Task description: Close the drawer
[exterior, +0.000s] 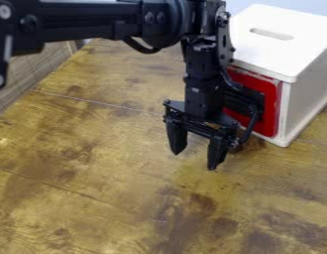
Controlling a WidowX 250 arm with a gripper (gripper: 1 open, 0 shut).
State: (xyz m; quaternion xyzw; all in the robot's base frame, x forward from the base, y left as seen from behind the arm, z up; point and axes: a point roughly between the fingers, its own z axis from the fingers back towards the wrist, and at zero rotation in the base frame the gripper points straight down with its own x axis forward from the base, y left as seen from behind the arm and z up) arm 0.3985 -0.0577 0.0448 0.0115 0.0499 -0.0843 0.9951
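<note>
The red drawer front [263, 102] sits in the white boxy cabinet [292, 52] at the upper right, with its black loop handle [249, 111] partly hidden behind my arm. The drawer front looks nearly flush with the cabinet face. My black gripper [197, 149] hangs fingers-down just left of and in front of the drawer, above the wooden table. Its two fingers [175, 136] are spread apart and hold nothing.
The worn wooden tabletop [100, 169] spreads to the left and front of the gripper. A plank-patterned wall edge [21, 64] runs along the far left. The cabinet's white top has a slot [272, 34].
</note>
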